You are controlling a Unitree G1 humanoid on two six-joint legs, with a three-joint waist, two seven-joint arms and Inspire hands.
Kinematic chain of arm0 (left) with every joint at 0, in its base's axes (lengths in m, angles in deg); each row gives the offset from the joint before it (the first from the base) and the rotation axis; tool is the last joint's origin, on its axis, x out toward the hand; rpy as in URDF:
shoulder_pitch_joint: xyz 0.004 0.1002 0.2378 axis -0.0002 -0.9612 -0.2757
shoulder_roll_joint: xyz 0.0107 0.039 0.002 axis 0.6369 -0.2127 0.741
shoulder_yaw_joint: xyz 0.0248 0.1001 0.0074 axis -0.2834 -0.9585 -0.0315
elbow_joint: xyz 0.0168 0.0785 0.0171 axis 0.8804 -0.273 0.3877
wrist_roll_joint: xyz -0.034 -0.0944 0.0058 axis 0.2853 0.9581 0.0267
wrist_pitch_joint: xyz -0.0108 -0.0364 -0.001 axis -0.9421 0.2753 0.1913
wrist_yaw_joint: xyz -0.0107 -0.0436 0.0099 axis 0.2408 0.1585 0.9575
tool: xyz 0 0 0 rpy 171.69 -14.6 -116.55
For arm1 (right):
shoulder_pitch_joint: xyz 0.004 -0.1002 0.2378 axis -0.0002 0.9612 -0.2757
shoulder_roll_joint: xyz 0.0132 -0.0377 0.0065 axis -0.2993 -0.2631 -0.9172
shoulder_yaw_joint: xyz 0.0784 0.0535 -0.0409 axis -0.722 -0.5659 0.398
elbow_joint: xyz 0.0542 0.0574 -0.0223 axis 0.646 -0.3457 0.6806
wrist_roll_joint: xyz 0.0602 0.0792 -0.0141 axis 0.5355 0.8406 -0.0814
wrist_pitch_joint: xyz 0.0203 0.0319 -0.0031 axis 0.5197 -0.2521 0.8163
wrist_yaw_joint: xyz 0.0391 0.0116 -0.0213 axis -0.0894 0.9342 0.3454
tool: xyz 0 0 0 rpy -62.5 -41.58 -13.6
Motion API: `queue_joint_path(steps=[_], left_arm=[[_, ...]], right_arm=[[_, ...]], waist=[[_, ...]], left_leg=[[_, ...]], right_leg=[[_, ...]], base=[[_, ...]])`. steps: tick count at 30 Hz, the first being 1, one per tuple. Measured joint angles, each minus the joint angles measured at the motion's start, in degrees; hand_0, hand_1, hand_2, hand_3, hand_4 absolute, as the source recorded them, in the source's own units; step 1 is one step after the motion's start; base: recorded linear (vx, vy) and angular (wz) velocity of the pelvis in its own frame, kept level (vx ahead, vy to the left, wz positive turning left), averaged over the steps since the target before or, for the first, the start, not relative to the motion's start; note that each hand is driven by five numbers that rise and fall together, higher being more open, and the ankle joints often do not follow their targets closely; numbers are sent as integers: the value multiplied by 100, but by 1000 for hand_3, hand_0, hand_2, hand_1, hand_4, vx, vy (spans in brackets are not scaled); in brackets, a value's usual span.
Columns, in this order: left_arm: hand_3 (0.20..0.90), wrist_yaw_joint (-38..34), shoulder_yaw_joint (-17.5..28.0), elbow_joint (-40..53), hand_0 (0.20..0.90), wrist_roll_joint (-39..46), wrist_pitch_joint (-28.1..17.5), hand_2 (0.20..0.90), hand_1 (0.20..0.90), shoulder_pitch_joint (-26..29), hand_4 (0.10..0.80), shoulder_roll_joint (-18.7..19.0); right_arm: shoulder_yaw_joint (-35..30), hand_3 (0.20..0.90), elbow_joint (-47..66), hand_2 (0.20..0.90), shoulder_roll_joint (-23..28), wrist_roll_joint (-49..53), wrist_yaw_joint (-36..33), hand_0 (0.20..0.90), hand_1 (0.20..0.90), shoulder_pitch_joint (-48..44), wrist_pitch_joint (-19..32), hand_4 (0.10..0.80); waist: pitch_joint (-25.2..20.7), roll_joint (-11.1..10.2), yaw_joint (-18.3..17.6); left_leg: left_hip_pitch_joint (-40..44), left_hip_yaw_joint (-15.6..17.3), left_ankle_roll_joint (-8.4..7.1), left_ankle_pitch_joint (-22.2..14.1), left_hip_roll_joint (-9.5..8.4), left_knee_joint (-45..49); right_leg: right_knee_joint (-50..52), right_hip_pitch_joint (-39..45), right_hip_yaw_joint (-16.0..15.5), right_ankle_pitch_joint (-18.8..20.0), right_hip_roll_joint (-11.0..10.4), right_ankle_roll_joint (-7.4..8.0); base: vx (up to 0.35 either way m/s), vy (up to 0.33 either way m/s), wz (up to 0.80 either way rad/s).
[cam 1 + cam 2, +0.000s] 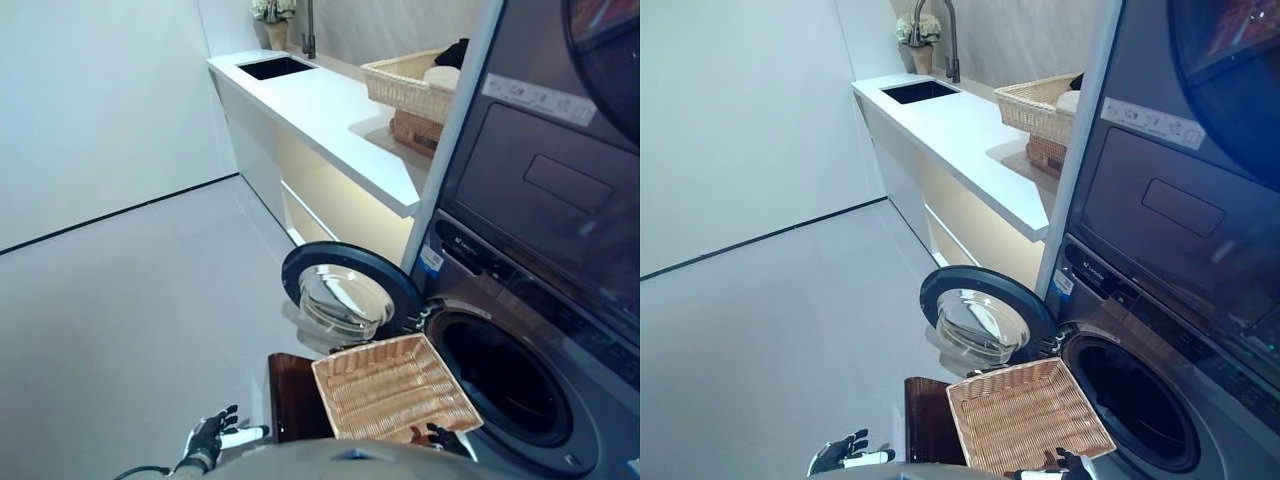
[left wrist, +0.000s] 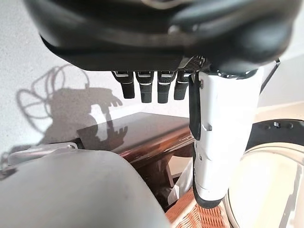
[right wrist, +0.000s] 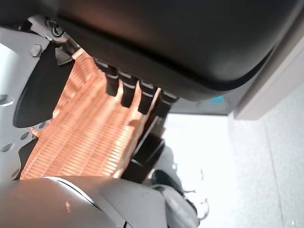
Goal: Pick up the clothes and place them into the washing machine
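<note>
An empty wicker basket rests on a dark wooden stool in front of the washing machine. The machine's round door is swung open to the left, and the drum looks dark inside. No clothes show in the basket. My left hand hovers open, left of the stool, holding nothing; its white thumb stands straight. My right hand is by the basket's near right corner, its fingers relaxed over the weave and empty.
A second machine is stacked above the washer. A white counter with a sink runs along the back. On it stands another wicker basket holding dark cloth and white cloth. Grey floor spreads to the left.
</note>
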Motion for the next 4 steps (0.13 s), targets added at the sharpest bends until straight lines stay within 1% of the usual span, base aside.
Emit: queue_joint_path(steps=[4], left_arm=[[900, 3, 0, 0, 900, -3, 4, 900, 900, -6, 800, 1]], right_arm=[[-2, 900, 2, 900, 0, 2, 0, 900, 900, 3, 0, 800]], waist=[[-8, -2, -8]], left_leg=[[5, 4, 3, 1, -1, -1]], right_leg=[[17, 9, 10, -5, 1, -9]], base=[[0, 0, 0]])
